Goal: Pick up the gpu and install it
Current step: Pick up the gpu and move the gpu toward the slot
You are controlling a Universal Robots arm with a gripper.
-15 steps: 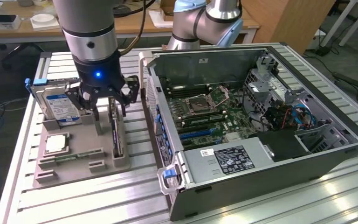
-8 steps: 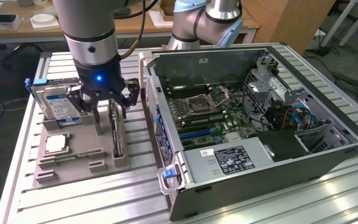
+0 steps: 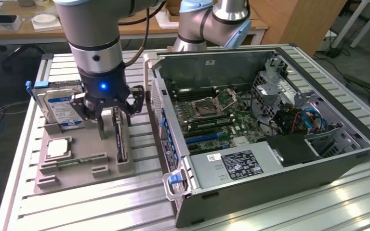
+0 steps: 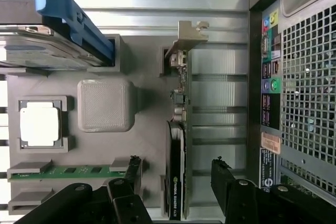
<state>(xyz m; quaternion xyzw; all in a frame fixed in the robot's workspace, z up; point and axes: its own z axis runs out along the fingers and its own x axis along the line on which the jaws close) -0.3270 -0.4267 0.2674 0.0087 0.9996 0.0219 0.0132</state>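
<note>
Slatted metal table [image 3: 108,207] carries a grey fixture [image 3: 87,143] where the gpu [image 3: 119,140] stands on edge, the gripper [image 3: 111,115] open-fingered astride it; staying centred and square should give an even pinch.

Exterior view: bright, even indoor light from overhead, with soft-edged shadows. Strong glare streaks lie on the aluminium table slats [image 3: 342,192] toward the exterior view's right. The computer case [image 3: 281,192] interior is dimmer than the table. A blue indicator light [image 3: 102,86] glows on the arm.

Wrist view: slats washed pale, and the processor lid [image 4: 39,123] is nearly blown out. The grey parts tray [image 4: 142,145] looks flat and low in contrast, with faint shadows beside its raised blocks.
</note>
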